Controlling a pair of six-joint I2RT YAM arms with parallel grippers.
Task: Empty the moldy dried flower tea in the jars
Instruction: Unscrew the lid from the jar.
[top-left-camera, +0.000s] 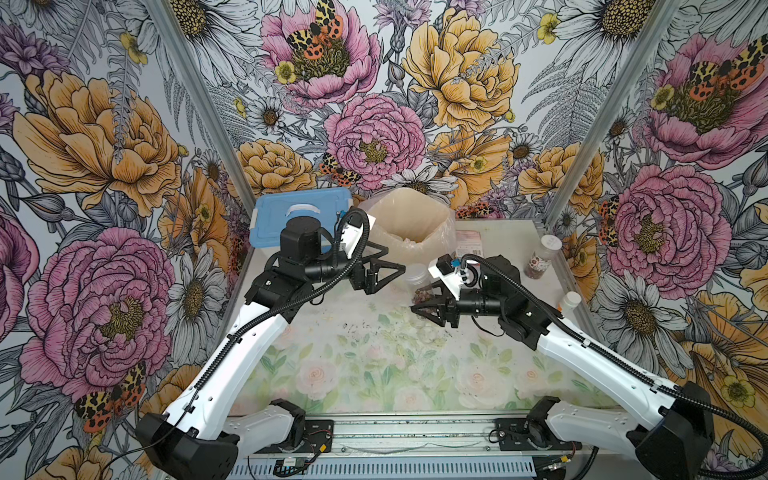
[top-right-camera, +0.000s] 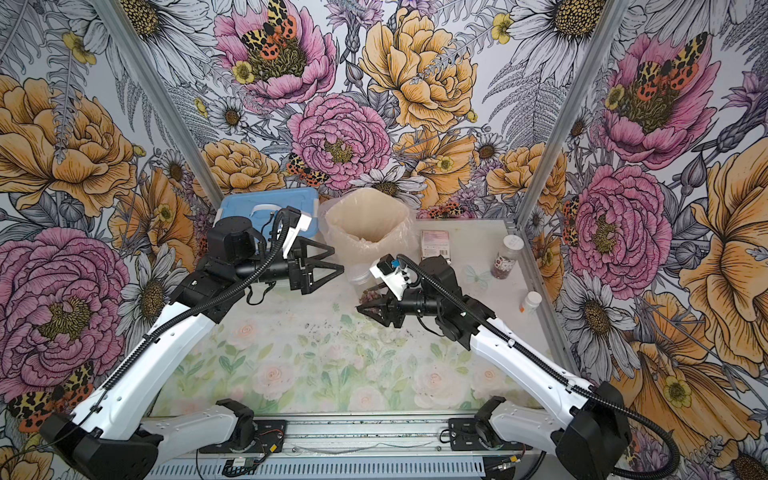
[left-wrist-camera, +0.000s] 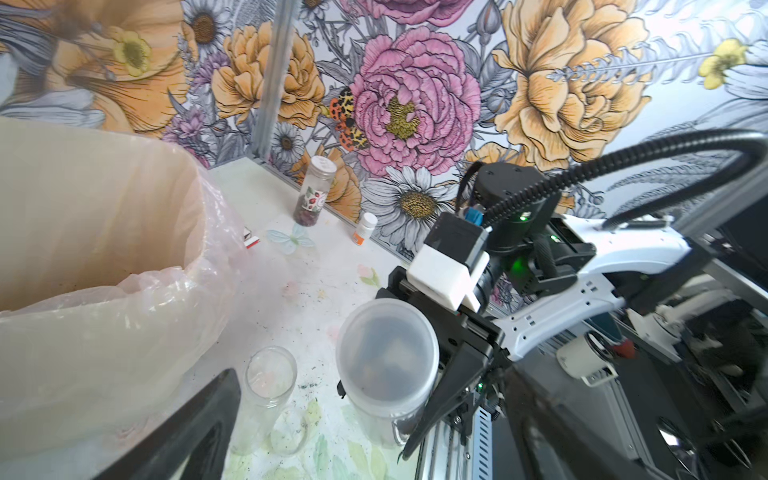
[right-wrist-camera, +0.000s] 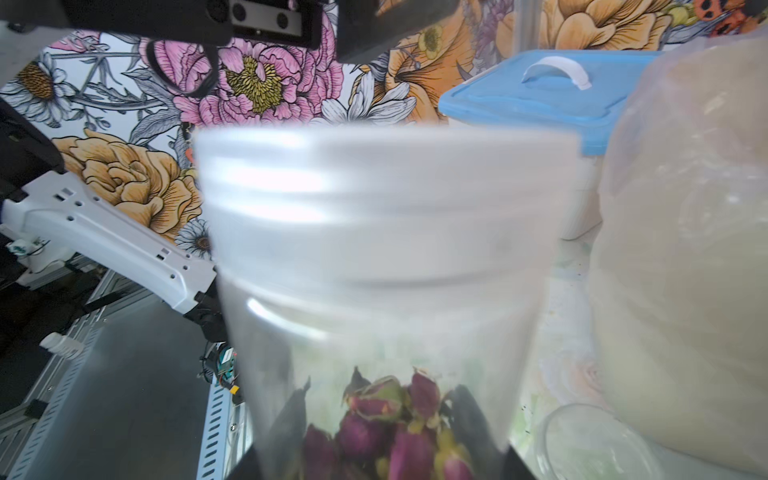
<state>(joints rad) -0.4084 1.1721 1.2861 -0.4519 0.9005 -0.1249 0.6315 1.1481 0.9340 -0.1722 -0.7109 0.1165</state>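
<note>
Clear cylindrical jar (right-wrist-camera: 374, 291), apparently plastic, holds wrinkled reddish-purple dried buds (right-wrist-camera: 361, 436).

Bin (top-left-camera: 415, 208) rear; empty jar (left-wrist-camera: 270, 382) beside.

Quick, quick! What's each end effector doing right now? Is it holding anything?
Left end effector: open, holding nothing.
Right end effector: shut on the clear jar with dried rose buds inside.
</note>
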